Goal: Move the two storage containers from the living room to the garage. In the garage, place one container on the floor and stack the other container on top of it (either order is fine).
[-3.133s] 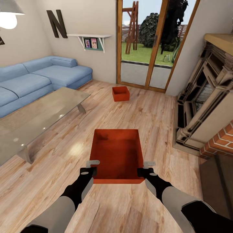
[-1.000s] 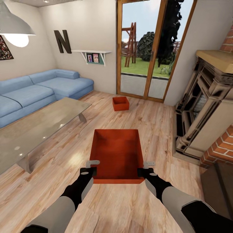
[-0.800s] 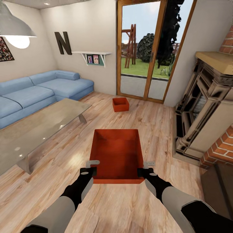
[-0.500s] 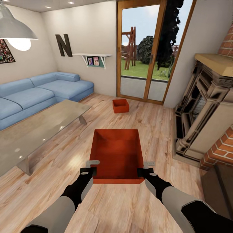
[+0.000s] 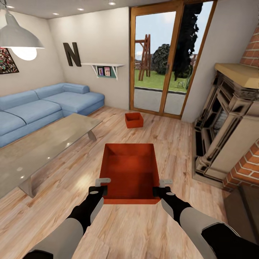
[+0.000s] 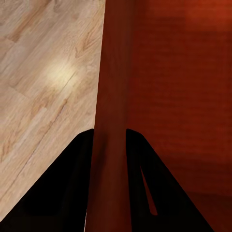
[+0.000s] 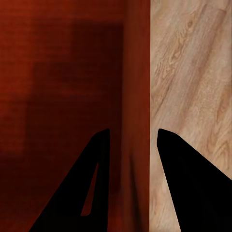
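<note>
room: living room, light wood plank floor (image 5: 172, 144), wood-framed glass doors (image 5: 163, 61) at the far wall.
sofa (image 5: 46, 104): blue, along the robot's left wall.
coffee table (image 5: 43, 144): glass-topped, between the sofa and the robot.
fireplace (image 5: 226, 118): on the robot's right, brick beside it.
held container (image 5: 130, 171): red-orange bin, 1 of 2, carried in front of the trunk above the planks, open side up, level.
far container (image 5: 133, 119): the other bin, resting on the planks near the glass doors, well apart from the held one.
left gripper (image 5: 102, 186): clamped over the held bin's left wall; in the left wrist view 1 finger (image 6: 63, 193) sits outside the wall and 1 inside.
right gripper (image 5: 160, 187): open around the right wall, finger (image 7: 188, 188) outside, the other inside.
step in hand: carrying bin 1 toward the garage, as i judge it.
doing it well: keep both arms at equal height and spacing so the walls do not slip or twist; turn the base gently, giving the table and fireplace room.
</note>
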